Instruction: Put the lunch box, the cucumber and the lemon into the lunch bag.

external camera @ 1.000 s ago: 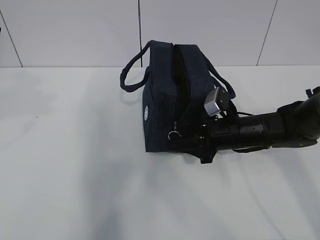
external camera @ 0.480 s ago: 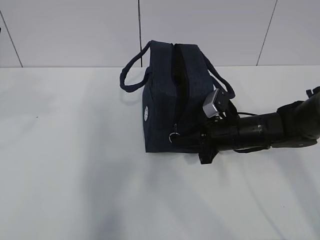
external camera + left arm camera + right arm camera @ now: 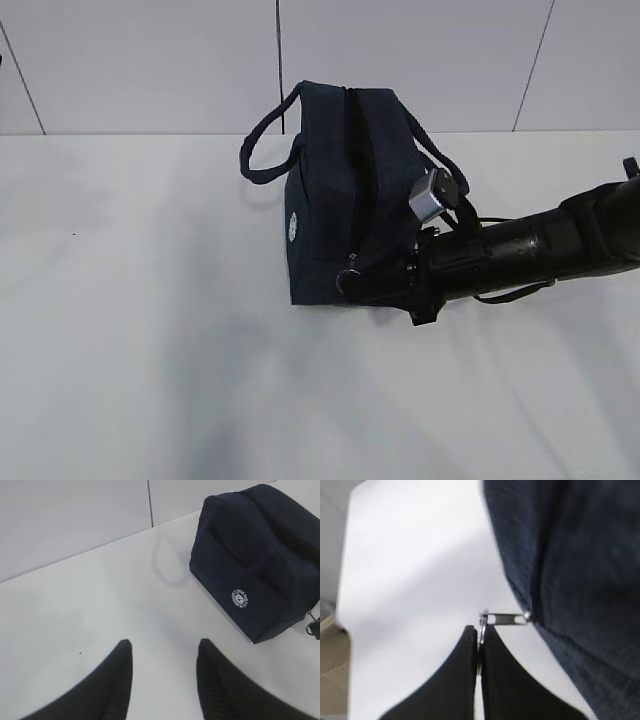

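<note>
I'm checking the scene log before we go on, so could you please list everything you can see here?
lunch bag: one, dark navy, upright on the table, white round logo on its end.
bag handles: two, dark navy loops, one on each side of the bag.
zipper pull ring: one, silver, at the bag's lower end, pinched in the right pincer.
table: one, white, under everything.
wall: pale grey panels, behind the table.
right pincer: one, black, shut on the ring beside the bag.
left pincer: one, black, open over bare table, apart from the bag.
</note>
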Controlling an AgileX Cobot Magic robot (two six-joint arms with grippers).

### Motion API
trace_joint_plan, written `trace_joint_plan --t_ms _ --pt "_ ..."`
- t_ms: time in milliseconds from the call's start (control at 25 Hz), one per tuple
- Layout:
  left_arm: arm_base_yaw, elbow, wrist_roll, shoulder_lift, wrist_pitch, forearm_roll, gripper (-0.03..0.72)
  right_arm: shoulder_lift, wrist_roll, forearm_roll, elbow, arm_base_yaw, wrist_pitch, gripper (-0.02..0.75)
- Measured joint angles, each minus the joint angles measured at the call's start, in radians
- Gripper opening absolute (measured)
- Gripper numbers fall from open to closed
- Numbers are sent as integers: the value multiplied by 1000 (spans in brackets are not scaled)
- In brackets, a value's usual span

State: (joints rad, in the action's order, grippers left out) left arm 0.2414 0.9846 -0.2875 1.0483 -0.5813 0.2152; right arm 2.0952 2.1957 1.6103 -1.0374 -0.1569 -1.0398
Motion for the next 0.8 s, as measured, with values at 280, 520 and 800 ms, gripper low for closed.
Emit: trace_joint_plan --t_ms 280,520,800 --pt "0 0 0 0 0 0 308 -81 -168 -121 0 0 -78 1" --pt "0 0 0 0 0 0 308 -155 -240 -143 0 0 -86 1" --pt "0 0 0 0 0 2 308 -262 -309 -158 0 0 -90 1"
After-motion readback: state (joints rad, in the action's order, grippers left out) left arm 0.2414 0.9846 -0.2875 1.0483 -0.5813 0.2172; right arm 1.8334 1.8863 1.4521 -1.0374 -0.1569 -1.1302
